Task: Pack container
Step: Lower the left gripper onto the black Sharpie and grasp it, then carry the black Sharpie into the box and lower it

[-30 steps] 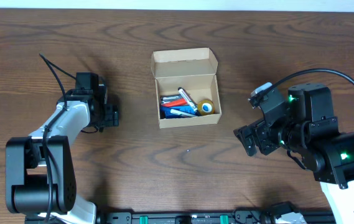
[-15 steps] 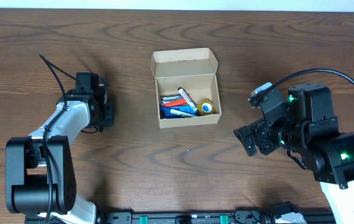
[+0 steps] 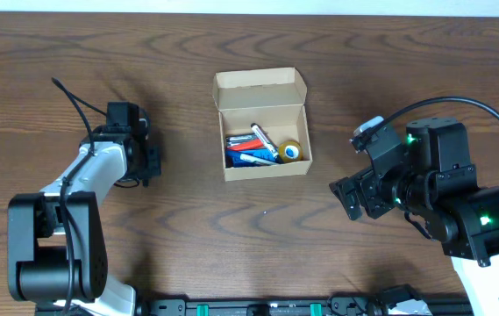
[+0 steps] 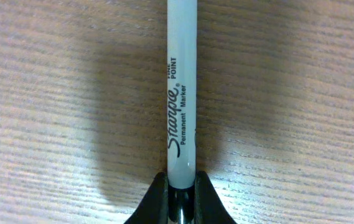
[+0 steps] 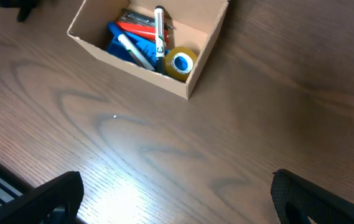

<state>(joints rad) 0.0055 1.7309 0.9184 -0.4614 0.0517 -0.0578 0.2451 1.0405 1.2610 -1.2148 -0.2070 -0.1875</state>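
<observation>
The container point(image 3: 262, 125) is a small tan cardboard box in the middle of the table, with its flap lid point(image 3: 260, 88) folded back. Inside lie blue and red items, markers and a yellow tape roll point(image 3: 291, 151). Left of the box, my left gripper point(image 3: 150, 160) is low over the wood. In the left wrist view my left gripper point(image 4: 181, 194) is shut on a grey Sharpie marker point(image 4: 181, 93), which lies along the table pointing away. My right gripper point(image 3: 352, 197) hovers right of the box. Its fingers point(image 5: 52, 198) stand wide open over bare wood, with the container point(image 5: 192, 84) ahead of them.
The dark wooden table point(image 3: 249, 228) stretches all around the box. The left arm's black cable point(image 3: 78, 101) arcs above its wrist. The right arm's bulky body point(image 3: 451, 202) fills the lower right, and a black rail point(image 3: 258, 307) runs along the front edge.
My left gripper's jaws have closed from wide apart onto the marker. The right arm and the box have not moved.
</observation>
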